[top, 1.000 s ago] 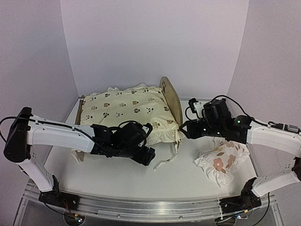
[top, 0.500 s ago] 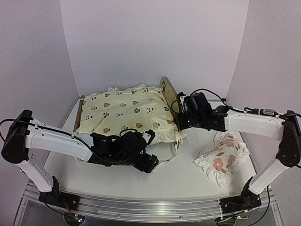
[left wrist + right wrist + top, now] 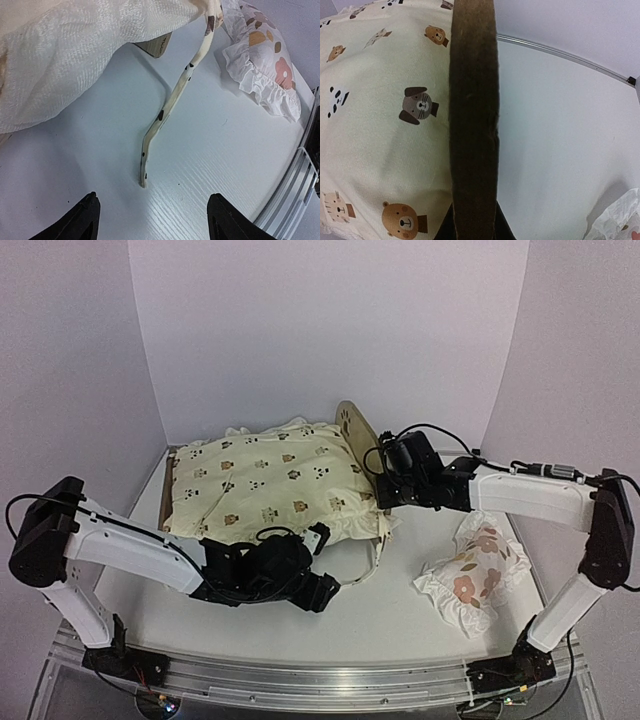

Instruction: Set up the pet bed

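One light-wood pet bed (image 3: 358,435) with a rounded headboard stood toward the far left corner of the white table (image 3: 400,615). One cream cushion printed with small animals (image 3: 265,475) lay on it. One white ruffled pillow with red-brown flowers (image 3: 475,575) lay near the right edge. The right hand (image 3: 382,492) gripped the top of the headboard. The left hand (image 3: 152,220) was open above the table, and one spotted cream tie string (image 3: 170,102) reached the table just ahead of its two fingers.

Matt wood pet bed (image 3: 472,125), soft woven cloth cushion (image 3: 270,475), ruffled cloth pillow (image 3: 470,575), smooth white table (image 3: 210,150).
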`<state>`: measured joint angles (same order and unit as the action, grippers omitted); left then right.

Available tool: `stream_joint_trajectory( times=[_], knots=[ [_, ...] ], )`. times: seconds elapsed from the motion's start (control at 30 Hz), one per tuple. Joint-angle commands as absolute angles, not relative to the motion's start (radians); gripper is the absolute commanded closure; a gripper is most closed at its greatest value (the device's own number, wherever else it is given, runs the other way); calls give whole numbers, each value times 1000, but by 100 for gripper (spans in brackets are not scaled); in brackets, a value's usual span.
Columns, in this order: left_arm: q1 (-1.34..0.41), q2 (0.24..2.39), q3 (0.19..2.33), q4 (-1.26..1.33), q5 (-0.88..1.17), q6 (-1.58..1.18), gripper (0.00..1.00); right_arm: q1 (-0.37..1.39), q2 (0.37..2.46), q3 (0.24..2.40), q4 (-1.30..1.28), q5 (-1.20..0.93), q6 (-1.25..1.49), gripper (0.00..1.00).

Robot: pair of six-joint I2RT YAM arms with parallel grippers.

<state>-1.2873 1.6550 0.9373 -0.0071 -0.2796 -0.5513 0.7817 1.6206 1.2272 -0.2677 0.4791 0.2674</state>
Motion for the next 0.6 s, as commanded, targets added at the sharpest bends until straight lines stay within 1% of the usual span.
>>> stream_joint_trajectory(
  times=[0.0,0.17,0.33,0.47,0.57],
  knots=[
    [-1309,1712,919,176,-374,-523,27,840,1629,1378,-274,540,222,100],
    [-1330,1764,854,406,-442,-417,24,872,1672,1466,-339,594,217,100],
    [-1342,1778,656,845,-465,-302,22,892,1687,1524,-383,659,224,100],
    [-1341,1821,619,1000,-469,-224,19,895,1699,1566,-434,691,243,100],
    [-1342,1903,564,1236,-481,-120,18,896,1704,1582,-457,694,264,100]
  ],
)
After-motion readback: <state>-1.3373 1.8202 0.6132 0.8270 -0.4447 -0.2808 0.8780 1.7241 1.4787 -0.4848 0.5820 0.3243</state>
